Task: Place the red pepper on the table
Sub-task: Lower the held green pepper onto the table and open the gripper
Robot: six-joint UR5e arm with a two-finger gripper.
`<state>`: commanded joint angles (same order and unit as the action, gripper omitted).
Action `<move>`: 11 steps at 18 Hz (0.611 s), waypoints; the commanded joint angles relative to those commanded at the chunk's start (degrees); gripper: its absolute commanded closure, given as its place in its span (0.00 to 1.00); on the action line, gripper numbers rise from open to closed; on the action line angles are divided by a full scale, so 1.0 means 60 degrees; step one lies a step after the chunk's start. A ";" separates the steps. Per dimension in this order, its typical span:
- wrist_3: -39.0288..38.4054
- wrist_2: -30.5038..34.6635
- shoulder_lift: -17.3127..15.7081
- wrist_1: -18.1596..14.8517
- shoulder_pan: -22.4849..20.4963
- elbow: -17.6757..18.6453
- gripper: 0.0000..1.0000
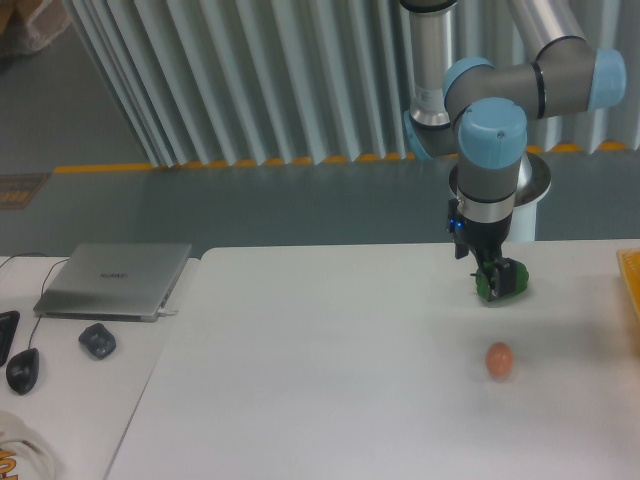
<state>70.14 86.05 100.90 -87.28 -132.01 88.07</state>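
Hovering gripper (497,277) is seen near table (330,380) far edge | jaws pinching green pepper (504,281) | orange egg (500,360) nearer front | red pepper cannot be seen

The surface (330,370) is a large, plain white, matte tabletop that lies flat and level. Its far edge runs straight across the middle of the view, and its far left corner is rounded. The left edge slants toward the lower left. The near and right edges run out of view.
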 joint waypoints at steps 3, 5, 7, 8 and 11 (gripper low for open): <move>-0.0145 -0.0030 0.0000 -0.0015 0.0000 -0.0029 0.00; -0.0337 0.0102 -0.0102 0.0029 0.0044 0.0029 0.00; -0.0235 0.0263 -0.0175 0.0058 0.0029 0.0161 0.00; -0.0206 0.0278 -0.0219 0.0073 0.0015 0.0205 0.00; -0.0380 0.0454 -0.0410 0.0655 0.0030 0.0380 0.00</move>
<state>67.86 88.77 98.44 -83.34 -131.83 90.35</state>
